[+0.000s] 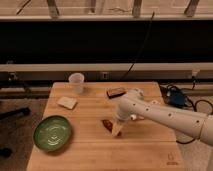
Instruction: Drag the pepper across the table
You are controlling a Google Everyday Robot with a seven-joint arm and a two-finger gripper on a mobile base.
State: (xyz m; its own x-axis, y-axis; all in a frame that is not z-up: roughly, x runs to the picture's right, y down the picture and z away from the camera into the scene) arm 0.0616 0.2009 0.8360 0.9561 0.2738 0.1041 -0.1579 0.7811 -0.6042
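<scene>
The pepper [106, 123] is a small dark red-brown tapered thing lying on the light wooden table [90, 150], near its middle. My gripper [116, 129] comes down from the white arm [165, 116] that reaches in from the right. The gripper tip sits right at the pepper's right end, touching or nearly touching it. Part of the pepper is hidden behind the gripper.
A green plate [52, 132] lies at the front left. A translucent cup [76, 82] stands at the back left, with a pale flat sponge [67, 102] in front of it. A dark block with a red-brown top [116, 92] lies at the back. A small dark logo [171, 158] marks the front right corner.
</scene>
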